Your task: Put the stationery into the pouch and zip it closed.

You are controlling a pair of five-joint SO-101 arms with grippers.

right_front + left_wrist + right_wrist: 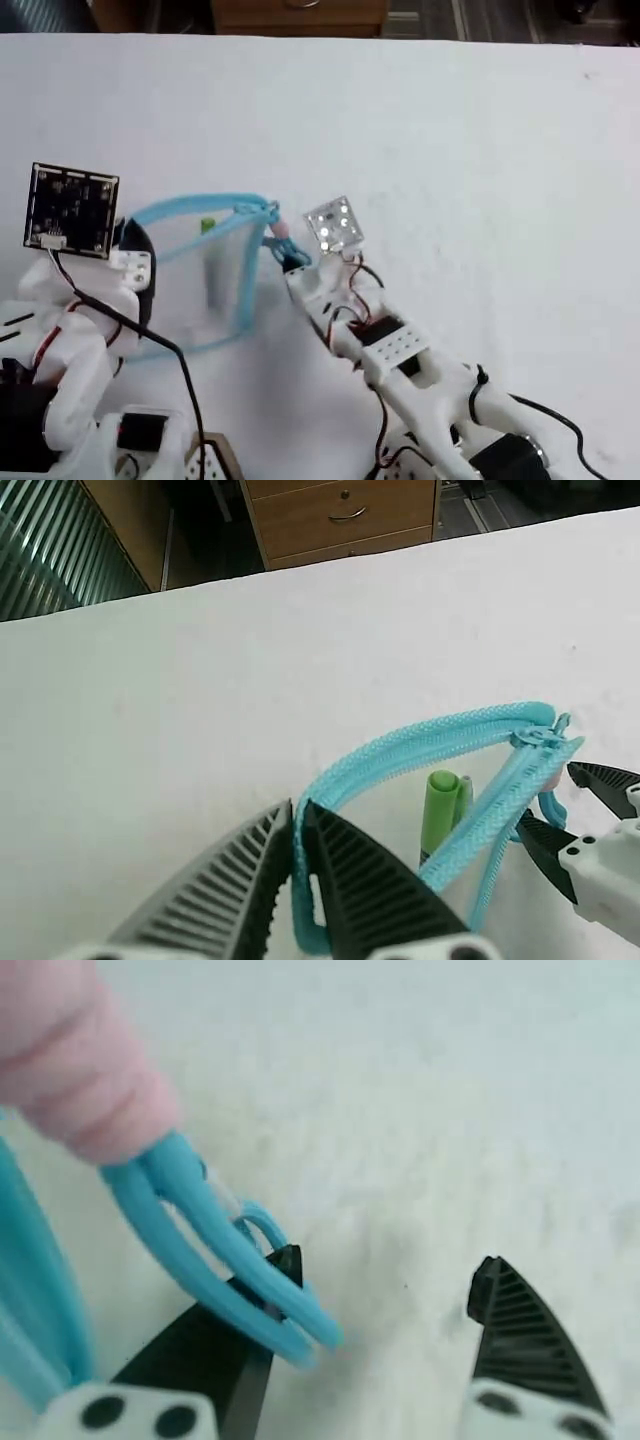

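Fingers of left gripper pinch clear, blue-zippered pouch rim; right gripper spread wide beside pull loop; green pen standing inside.

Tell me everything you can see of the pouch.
The pouch looks like clear plastic with a light blue zipper rim, standing open on the white table. A green pen stands inside. The left gripper is shut on one end of the rim; the open right gripper is at the zipper-pull end.
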